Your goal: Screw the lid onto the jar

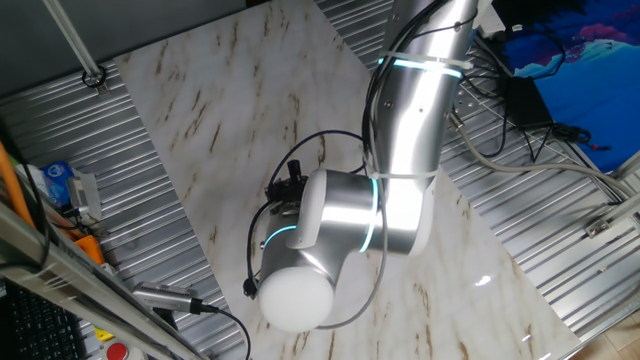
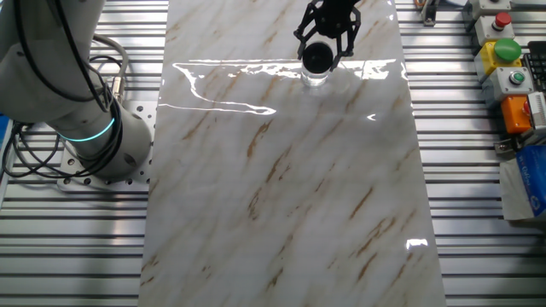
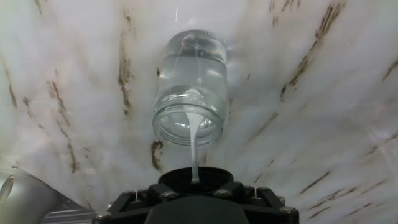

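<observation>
a: where's the jar?
b: jar [image 3: 189, 87] stands upright on the marble table [image 2: 281, 196], near its far edge in the other fixed view, mouth open. it shows there as a clear patch [image 2: 315, 78] just under the lid.
a: and the lid?
b: lid [image 2: 317, 57] is off the jar, up in the gripper [image 2: 328, 34], right above the mouth. in the hand view its black rim [image 3: 196, 177] sits at the bottom of the frame, just short of the jar's threaded rim, not touching.
a: gripper state?
b: fingers pinched onto the lid from both sides, going by the other fixed view. the hand view shows only the gripper body [image 3: 196, 208], no fingertips.
a: the first fixed view?
b: no use. arm [image 1: 350, 220] blocks the jar and lid completely; only the table [image 1: 230, 120] and cables show.
</observation>
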